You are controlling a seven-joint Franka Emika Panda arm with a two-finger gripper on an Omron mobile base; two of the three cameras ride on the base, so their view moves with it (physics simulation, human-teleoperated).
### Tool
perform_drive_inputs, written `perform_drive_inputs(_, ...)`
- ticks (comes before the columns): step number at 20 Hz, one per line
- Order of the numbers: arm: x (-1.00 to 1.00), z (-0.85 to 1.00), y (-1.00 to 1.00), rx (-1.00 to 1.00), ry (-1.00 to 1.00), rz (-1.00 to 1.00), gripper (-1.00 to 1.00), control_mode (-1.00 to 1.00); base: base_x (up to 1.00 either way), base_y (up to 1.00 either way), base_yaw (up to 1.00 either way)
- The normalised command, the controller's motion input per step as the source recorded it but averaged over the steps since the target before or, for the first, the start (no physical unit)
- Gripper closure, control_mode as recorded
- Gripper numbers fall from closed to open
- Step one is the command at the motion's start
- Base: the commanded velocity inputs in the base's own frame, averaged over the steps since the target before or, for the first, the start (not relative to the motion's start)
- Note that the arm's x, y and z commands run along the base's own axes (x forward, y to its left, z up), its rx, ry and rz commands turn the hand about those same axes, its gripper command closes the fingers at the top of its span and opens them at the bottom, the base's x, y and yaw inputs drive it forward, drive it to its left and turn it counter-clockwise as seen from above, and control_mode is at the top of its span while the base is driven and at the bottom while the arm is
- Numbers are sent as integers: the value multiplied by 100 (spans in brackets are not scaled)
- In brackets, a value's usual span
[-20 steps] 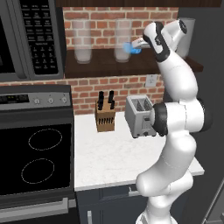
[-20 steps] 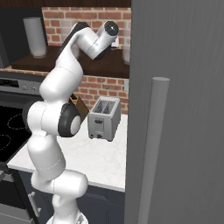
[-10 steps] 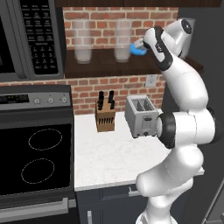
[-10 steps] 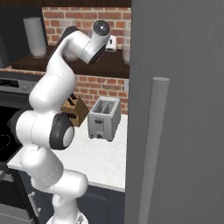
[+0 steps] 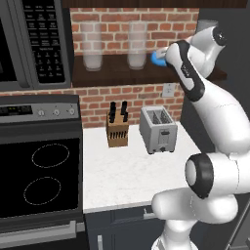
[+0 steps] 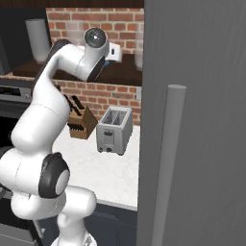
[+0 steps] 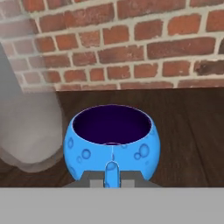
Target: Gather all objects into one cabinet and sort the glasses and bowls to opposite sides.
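Gripper [image 7: 112, 180]: jaws pressed together on the handle of the blue bowl [image 7: 112, 148], a thin blue handle-like tab showing between the tips; the pinch looks real, though the tips are mostly hidden at the frame's bottom edge.

Change since half a second ago: the upper arm has swung further over, the wrist now drawn back from the shelf [image 5: 112, 75]; bowl and gripper have moved right and toward the shelf's front.

Blue bowl: upright on the dark wooden shelf, directly ahead of the gripper, dark inside facing up.

Frosted glass [image 7: 26, 131]: just beside the bowl, to the gripper's left, narrow gap between them.

Brick wall [image 7: 131, 48]: beyond the bowl, bare shelf board between them.

Open room: clear shelf surface to the gripper's right.

Cabinet door [image 6: 202, 120]: dark, with grey bar handle [image 6: 163, 168], standing well right of the gripper.

Table [image 5: 122, 171]: far below, carrying toaster [image 5: 157, 129] and knife block [image 5: 117, 131].
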Motion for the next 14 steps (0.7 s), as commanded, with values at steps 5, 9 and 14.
perform_drive_inputs(5, -69, 14, 0, 0, -5, -5, 100, -100, 0, 0, 0)
perform_drive_inputs(9, -70, 15, 0, 0, -4, -7, 100, -100, 0, 0, 0)
perform_drive_inputs(14, -74, 27, 0, 0, -1, -7, 100, -100, 0, 0, 0)
